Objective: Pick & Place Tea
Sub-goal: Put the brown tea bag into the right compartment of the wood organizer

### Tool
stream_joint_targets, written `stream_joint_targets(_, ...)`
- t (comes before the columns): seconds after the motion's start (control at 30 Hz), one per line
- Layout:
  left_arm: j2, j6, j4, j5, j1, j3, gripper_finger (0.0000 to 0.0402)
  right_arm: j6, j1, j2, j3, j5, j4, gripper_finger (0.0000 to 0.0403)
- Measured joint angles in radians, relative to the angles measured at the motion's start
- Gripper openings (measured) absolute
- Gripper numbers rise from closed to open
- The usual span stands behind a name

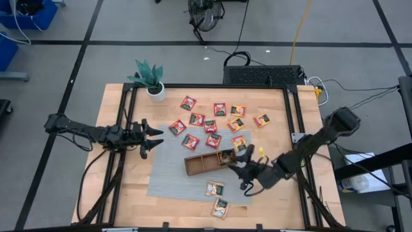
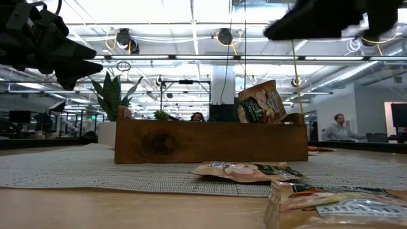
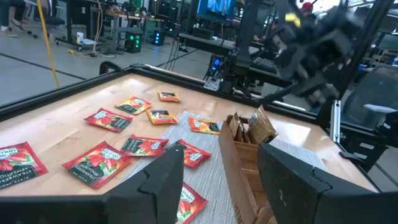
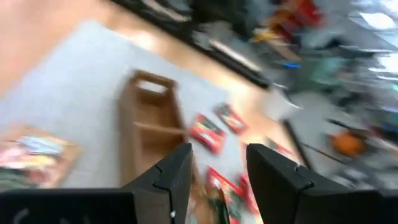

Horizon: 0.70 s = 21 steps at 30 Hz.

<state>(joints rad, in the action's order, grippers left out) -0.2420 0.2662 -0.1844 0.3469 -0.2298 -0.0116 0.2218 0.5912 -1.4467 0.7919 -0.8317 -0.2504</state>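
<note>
Right wrist view blurred; tray (image 4: pixel 152 127) contents unclear; sachet (image 2: pixel 337 207) cut off.

You had the right gripper (image 2: pixel 331 19) up high — above the wooden tray's (image 2: pixel 210 141) end where a brown sachet (image 2: pixel 262 104) leaned upright over the rim. Below that gripper, in front of the tray, another sachet (image 2: pixel 248 170) lay flat at the mat's (image 2: pixel 76 168) edge, and a third (image 2: pixel 337 203) sat nearest the camera on the bare wood. The left gripper (image 2: pixel 63 60) hung well apart — a potted plant (image 2: pixel 109 105) stood beyond it.
</note>
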Motion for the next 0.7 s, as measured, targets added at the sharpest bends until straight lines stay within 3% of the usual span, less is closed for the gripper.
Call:
stream_joint_targets(0.1,0.0,0.0,0.0,0.0,0.0,0.0,0.0205,-0.03,-0.098,0.026,0.16,0.197,0.343,0.0141)
stream_joint_targets(0.2,0.0,0.0,0.0,0.0,0.0,0.0,0.0205,-0.058,-0.196,-0.034,0.358,0.37,0.659,0.0141)
stream_joint_targets(0.33,0.0,0.0,0.0,0.0,0.0,0.0,0.0205,-0.067,-0.286,-0.163,0.569,0.503,0.998,0.0141)
stream_joint_targets(0.53,0.0,0.0,0.0,0.0,0.0,0.0,0.0205,-0.01,-0.324,-0.298,0.654,0.677,1.084,0.0141)
stream_joint_targets(0.7,0.0,0.0,0.0,0.0,0.0,0.0,0.0205,0.011,-0.321,-0.339,0.658,0.68,1.076,0.0141)
